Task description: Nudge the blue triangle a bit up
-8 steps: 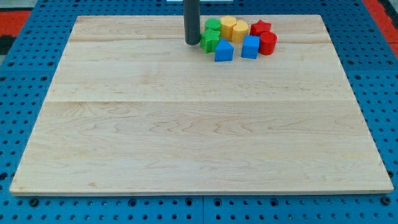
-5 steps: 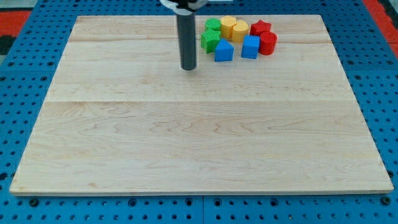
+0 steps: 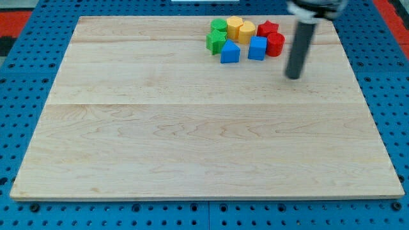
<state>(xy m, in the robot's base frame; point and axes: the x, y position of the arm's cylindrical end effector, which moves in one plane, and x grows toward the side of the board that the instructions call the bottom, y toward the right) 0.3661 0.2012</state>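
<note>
The blue triangle-like block (image 3: 230, 52) sits near the top middle of the wooden board (image 3: 192, 128), at the lower edge of a tight cluster. It touches a green block (image 3: 215, 41) on its left and stands just left of a blue cube (image 3: 257, 48). My tip (image 3: 293, 76) is on the board to the right of the cluster and slightly below it, well apart from the blue triangle. The rod looks motion-blurred.
The cluster also holds a second green block (image 3: 219, 26), two yellow blocks (image 3: 235, 27) (image 3: 246, 32), a red star-like block (image 3: 268, 28) and a red cylinder (image 3: 275, 44). Blue pegboard (image 3: 25, 128) surrounds the board.
My tip has swept from left of the cluster, first down-left, then far right to beyond the red blocks. The blocks have not moved.
</note>
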